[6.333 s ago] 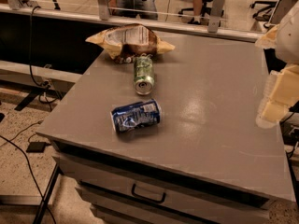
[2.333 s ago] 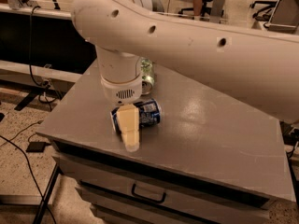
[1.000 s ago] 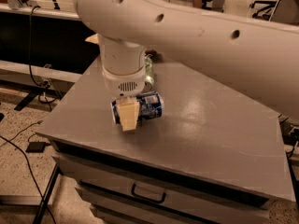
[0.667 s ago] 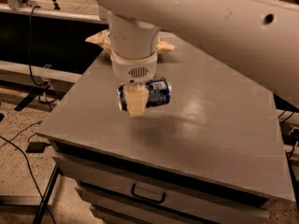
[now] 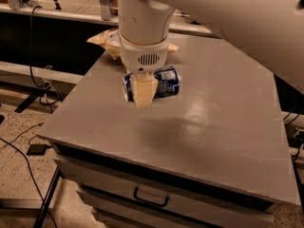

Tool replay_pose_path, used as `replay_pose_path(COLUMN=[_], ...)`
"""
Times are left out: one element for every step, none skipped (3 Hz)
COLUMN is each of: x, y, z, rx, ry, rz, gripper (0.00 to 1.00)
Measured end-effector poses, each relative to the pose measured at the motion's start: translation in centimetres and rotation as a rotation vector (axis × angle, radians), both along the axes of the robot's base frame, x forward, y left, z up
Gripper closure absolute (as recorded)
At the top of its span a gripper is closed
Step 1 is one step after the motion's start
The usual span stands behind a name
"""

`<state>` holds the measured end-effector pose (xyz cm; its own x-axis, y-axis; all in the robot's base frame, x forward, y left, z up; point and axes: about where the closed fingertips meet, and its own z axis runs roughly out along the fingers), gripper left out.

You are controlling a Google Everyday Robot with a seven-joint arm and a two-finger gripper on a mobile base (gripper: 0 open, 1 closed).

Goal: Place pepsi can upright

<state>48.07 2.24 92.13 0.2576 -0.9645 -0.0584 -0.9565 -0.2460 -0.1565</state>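
The pepsi can (image 5: 164, 81), dark blue with white markings, lies on its side in the air, a little above the grey table (image 5: 223, 127). My gripper (image 5: 144, 92) reaches down from the big white arm at the top of the camera view and is shut on the can's left half. One cream finger (image 5: 142, 90) shows in front of the can; the other is hidden behind it. A soft shadow lies on the table below and to the right of the can.
A tan snack bag (image 5: 105, 38) lies at the table's far left, partly behind my arm (image 5: 142, 23). The green soda can is hidden. A drawer with a dark handle (image 5: 151, 198) sits under the table front. Cables run over the floor at left.
My arm came in from the right and closed on the lying pepsi can. Over the last second it has lifted the can and carried it up and slightly right, still on its side.
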Motion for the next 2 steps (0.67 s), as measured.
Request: replay_pose_path(x=[0.2,1.6], y=[-0.2,-1.6], z=[-0.1,-0.7], rx=[0.078,0.286], ry=[0.016,0.038], rz=[0.015,0.047], gripper=[1.0,1.0])
